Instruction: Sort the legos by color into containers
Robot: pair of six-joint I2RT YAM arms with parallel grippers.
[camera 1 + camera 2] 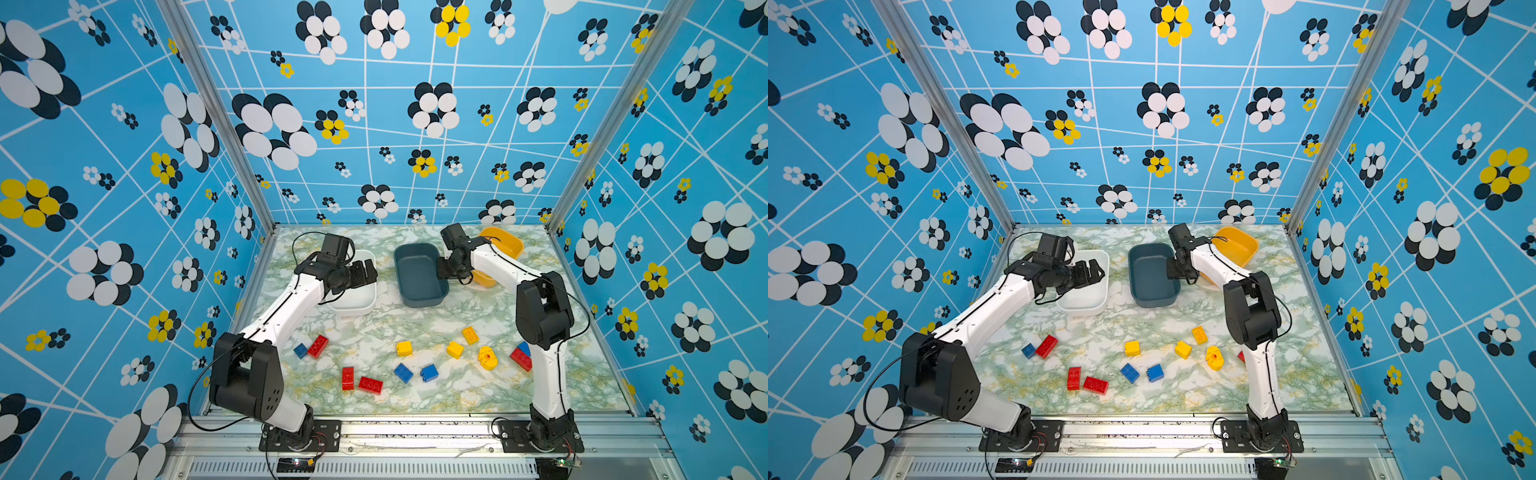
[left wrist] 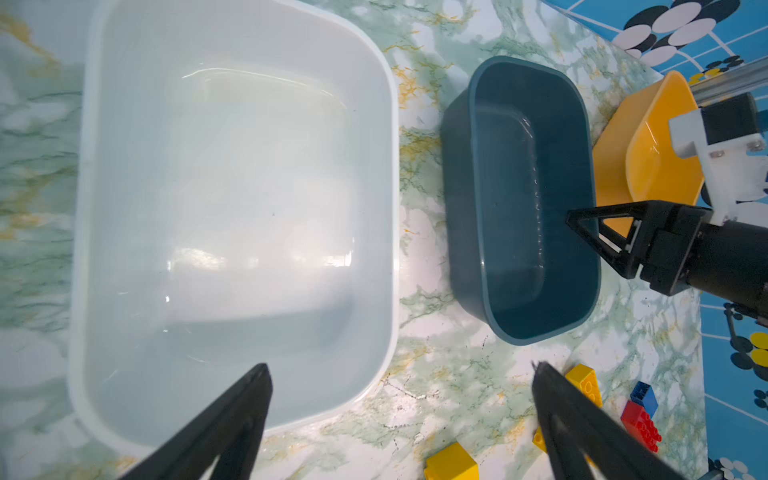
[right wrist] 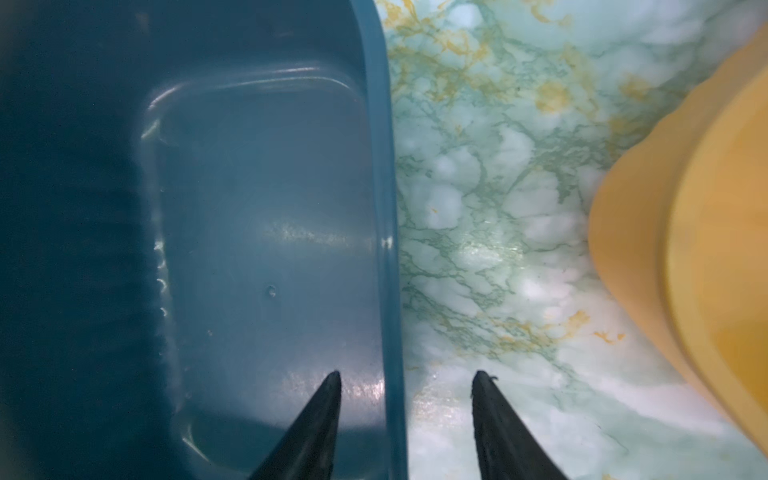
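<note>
Three empty containers stand at the back: a white tub [image 1: 353, 308] [image 2: 392, 166], a teal-grey tub [image 1: 415, 270] [image 3: 249, 208] and a yellow-orange tub [image 1: 508, 245] [image 3: 706, 208]. My left gripper [image 1: 368, 270] [image 2: 401, 365] hangs open and empty over the white tub's right rim. My right gripper [image 1: 446, 272] [image 3: 407, 374] is open, one finger inside the teal-grey tub and one outside, straddling its right wall without touching it. The legos lie loose at the front: red [image 1: 318, 345], blue [image 1: 403, 372], yellow [image 1: 404, 348], and a rounded yellow piece with a red dot [image 1: 487, 358].
The right arm's forearm [image 1: 498, 262] crosses over the yellow-orange tub. A red brick with a blue one [image 1: 520, 358] lies against the right arm's lower link. Patterned walls close the marble table [image 1: 374, 324] on three sides; a metal rail [image 1: 415, 428] runs along the front.
</note>
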